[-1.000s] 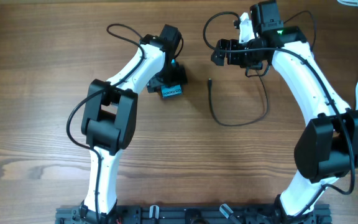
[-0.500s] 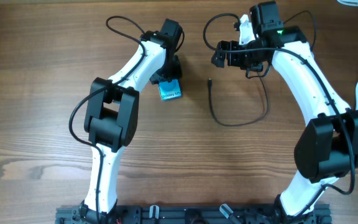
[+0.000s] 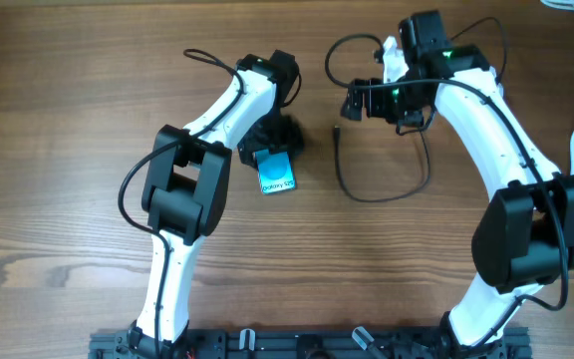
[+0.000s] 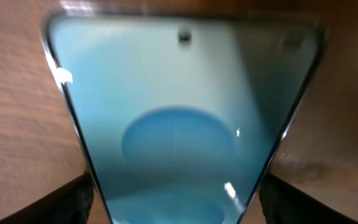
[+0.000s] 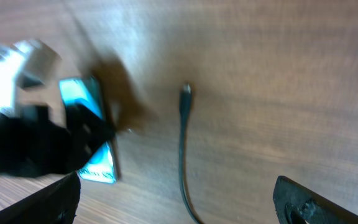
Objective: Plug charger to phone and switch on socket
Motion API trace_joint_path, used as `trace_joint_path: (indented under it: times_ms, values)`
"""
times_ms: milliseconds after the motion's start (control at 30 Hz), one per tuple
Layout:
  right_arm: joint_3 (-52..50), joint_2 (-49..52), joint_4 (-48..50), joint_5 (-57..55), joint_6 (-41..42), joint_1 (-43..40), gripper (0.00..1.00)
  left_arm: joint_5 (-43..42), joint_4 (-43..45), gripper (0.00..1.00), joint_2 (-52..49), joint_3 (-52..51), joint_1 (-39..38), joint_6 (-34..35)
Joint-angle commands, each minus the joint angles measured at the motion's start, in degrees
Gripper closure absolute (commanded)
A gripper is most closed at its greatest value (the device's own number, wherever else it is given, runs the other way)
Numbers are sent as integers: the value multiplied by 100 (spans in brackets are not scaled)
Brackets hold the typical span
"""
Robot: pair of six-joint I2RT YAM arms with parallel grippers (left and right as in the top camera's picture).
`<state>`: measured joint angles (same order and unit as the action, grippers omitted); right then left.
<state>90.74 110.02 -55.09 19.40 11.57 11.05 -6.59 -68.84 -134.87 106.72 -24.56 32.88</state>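
Phone (image 3: 277,174) now lower in the overhead view, inside left end effector (image 4: 178,199) (grip uncertain); right end effector (image 5: 176,182) wide apart.

The phone (image 3: 277,172) has a teal-blue face with dark lettering at one end; close up, pale blue surrounds a deeper blue disc; the charger (image 3: 339,160) is black; the table (image 3: 68,150) is brown, wood-grained; the arms (image 3: 232,110) are white with black joints.

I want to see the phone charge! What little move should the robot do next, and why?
Probably lower the open right gripper onto the charger plug and pinch it. The plug lies loose on the table, apart from the phone, which the left gripper straddles.
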Motion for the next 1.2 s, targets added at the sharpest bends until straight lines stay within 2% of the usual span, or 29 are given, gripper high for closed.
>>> trace_joint_path:
  times_ms: [0, 100, 133, 167, 200, 333, 400, 467, 567, 667, 833, 900, 933, 1000, 1167]
  values:
    - [-466, 28, 48, -2, -96, 26, 0, 2, 531, 18, -485, -223, 81, -87]
    - [-826, 28, 160, 273, -111, 37, 0, 4, 549, 26, -485, -223, 85, -96]
    - [-968, 28, 199, 479, -133, 42, 0, 0, 540, 32, -485, -223, 94, -125]
    - [-1080, 28, 210, 798, -378, 39, 0, -94, 522, 40, -483, -223, 94, -313]
    - [-1178, 28, 208, 1292, -793, 39, 0, -286, 501, 43, -474, -223, 96, -640]
    - [-1569, 28, 579, 2304, -1025, 42, 0, -592, 299, 43, -431, -223, 157, -1134]
    - [-2052, 28, 1189, 2896, -960, 136, 0, -1104, 273, 42, -426, -223, 315, -1342]
    - [-2409, 28, 1753, 3001, -568, 275, 0, -1357, 258, 41, -426, -223, 461, -1399]
    - [-2931, 33, 3165, 2955, 358, 828, 0, -1897, 219, 41, -426, -223, 623, -1620]
    - [-3034, 35, 4194, 2144, 1255, 1556, 0, -1893, 164, 40, -428, -223, 577, -1620]
    - [-3034, 39, 4909, 1384, 1620, 2249, 1, -1891, 42, 39, -428, -223, 437, -1617]
    - [-3034, 39, 4981, 1231, 1711, 2247, 12, -1893, -22, 39, -428, -223, 437, -1620]
    - [-3034, 42, 5040, 1191, 1714, 2247, 12, -1893, -22, 39, -428, -223, 435, -1620]
    - [-3034, 87, 5230, 1191, 1714, 2249, 20, -1891, -22, 39, -428, -223, 420, -1620]
    - [-3034, 577, 5613, 1316, 2059, 2236, 47, -1891, -22, 39, -428, -223, 404, -1620]
